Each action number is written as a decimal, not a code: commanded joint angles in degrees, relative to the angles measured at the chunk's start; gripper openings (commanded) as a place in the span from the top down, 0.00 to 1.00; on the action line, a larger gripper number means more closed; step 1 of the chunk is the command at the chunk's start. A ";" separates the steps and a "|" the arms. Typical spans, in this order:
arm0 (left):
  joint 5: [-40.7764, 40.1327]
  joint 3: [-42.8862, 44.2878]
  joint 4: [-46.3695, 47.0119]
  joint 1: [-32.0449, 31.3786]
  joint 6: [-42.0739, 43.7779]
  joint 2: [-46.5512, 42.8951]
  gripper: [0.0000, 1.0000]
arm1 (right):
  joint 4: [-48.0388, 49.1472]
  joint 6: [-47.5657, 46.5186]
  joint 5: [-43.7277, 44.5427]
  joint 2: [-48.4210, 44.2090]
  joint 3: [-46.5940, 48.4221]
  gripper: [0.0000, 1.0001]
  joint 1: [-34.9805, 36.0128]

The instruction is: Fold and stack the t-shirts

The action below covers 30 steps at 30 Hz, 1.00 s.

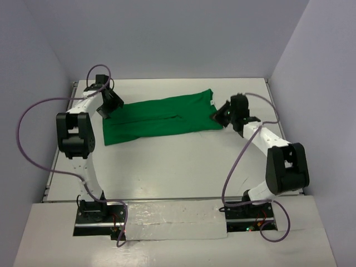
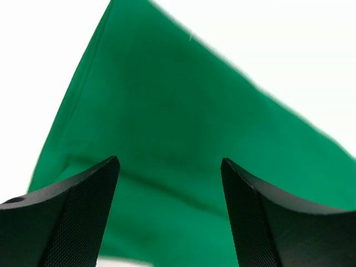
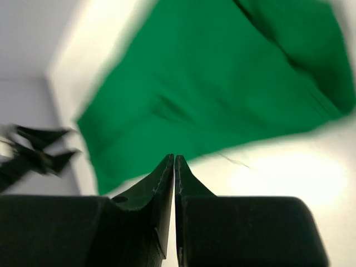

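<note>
The bright green t-shirt [image 1: 161, 118] lies flat on the white table as a long band folded lengthwise, running left to right. My left gripper [image 1: 105, 113] hovers over its left end. In the left wrist view this gripper [image 2: 169, 164] is open, with green cloth [image 2: 167, 105] spread below the gap and nothing between the fingers. My right gripper [image 1: 216, 117] is at the shirt's right end by the collar. Seen from the right wrist, it [image 3: 174, 159] is shut and empty, just short of the shirt's edge [image 3: 211, 83].
The white table [image 1: 167, 167] is boxed in by grey walls on the left, back and right. Purple cables [image 1: 25, 142] loop beside both arms. A pale taped strip [image 1: 172, 222] runs between the arm bases at the near edge.
</note>
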 commanded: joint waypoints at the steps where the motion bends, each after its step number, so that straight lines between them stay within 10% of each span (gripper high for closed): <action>1: -2.79 12.47 -7.29 -0.20 -1.89 8.92 0.19 | 4.32 4.13 -2.11 1.72 -8.70 0.90 0.61; 10: -2.55 -7.70 -6.13 -1.59 -5.75 3.69 0.20 | 2.80 6.33 0.05 19.30 3.75 0.91 1.27; 21: 8.03 -43.04 4.09 -20.43 -20.81 -22.62 0.20 | -16.72 5.50 0.44 51.20 49.45 0.88 2.35; 27: 10.26 -43.70 4.81 -36.16 -32.30 -26.36 0.19 | -25.44 2.48 -1.34 58.81 68.05 0.78 1.97; 30: 8.70 -37.83 -0.31 -38.96 -32.24 -27.60 0.18 | -21.22 1.07 -1.02 52.47 60.54 0.72 1.31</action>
